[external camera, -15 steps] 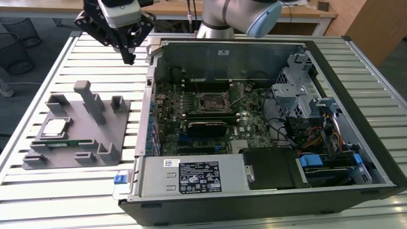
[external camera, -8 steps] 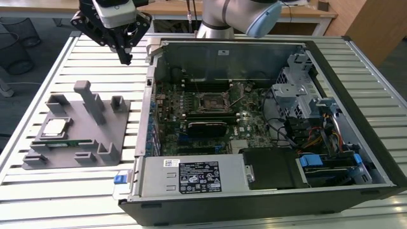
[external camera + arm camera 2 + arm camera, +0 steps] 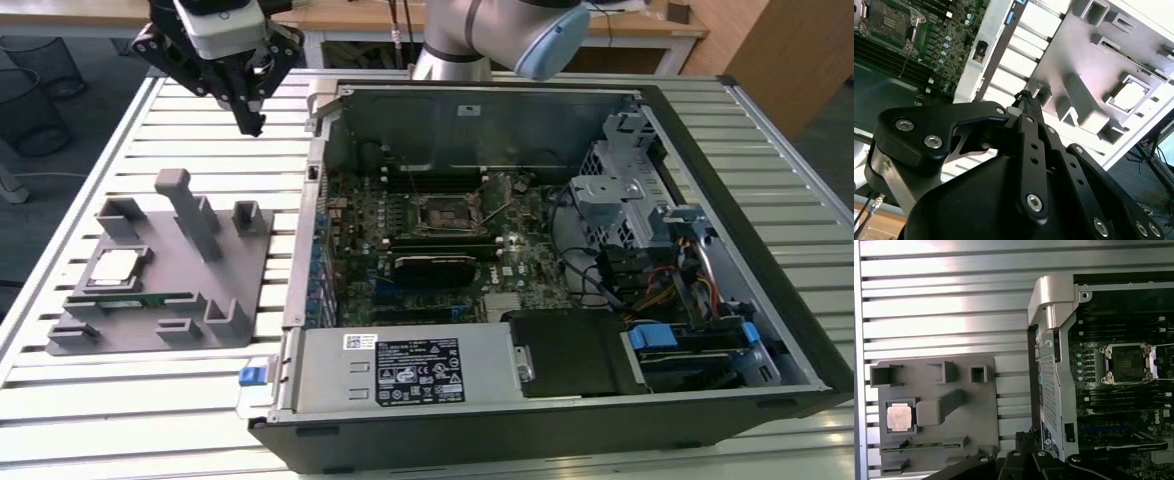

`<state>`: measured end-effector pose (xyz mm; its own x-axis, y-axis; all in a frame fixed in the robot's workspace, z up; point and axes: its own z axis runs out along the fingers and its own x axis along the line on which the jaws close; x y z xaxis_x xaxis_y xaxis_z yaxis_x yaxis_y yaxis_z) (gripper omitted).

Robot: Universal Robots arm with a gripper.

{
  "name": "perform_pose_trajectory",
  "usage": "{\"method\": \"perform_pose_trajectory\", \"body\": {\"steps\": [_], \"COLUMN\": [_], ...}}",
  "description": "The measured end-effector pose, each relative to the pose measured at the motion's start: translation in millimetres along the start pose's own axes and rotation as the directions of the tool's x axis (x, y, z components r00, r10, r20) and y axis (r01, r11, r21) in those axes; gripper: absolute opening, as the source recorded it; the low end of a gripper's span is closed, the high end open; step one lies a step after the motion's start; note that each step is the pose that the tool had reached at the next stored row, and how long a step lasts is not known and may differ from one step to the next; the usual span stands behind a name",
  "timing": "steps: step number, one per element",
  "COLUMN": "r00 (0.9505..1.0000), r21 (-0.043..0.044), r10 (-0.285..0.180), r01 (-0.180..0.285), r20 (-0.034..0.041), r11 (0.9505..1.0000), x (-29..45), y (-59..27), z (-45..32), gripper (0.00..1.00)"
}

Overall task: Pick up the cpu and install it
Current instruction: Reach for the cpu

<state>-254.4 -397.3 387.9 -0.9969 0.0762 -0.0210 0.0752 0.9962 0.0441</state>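
The cpu [image 3: 112, 268] lies flat, metal top up, in a square recess of the grey fixture [image 3: 979, 410], near the fixture's edge at the exterior view's left. The recess walls frame it closely, which I take to be there to keep the chip square and easy to find from above. Just beside it, along the fixture's near edge, a green memory stick [image 3: 127, 299] rests in its own slot. The fixture sits on the slatted table [image 3: 134, 400] close to the table's edge at the exterior view's left, alongside the open computer case [image 3: 534, 92]. The case lies on its side, so the empty motherboard socket [image 3: 1128, 362] faces upward. The gripper [image 3: 250, 128] hangs above the table beyond the fixture's far edge, near the case's far corner and well apart from the cpu. Its fingers are pressed together with nothing between them, so the pick has not yet been made.
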Motion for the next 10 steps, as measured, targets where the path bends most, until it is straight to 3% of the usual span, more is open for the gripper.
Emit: {"method": "perform_pose_trajectory", "body": {"steps": [7, 10], "r00": [1.0, 1.0], "r21": [0.0, 0.0001], "r10": [0.0, 0.0], "r01": [0.0, 0.0], "r20": [0.0, -0.0001], "r11": [1.0, 1.0], "x": [16.3, 27.5], "y": [-0.3, -0.6], "z": [-0.1, -0.2], "gripper": [0.1, 0.1]}}
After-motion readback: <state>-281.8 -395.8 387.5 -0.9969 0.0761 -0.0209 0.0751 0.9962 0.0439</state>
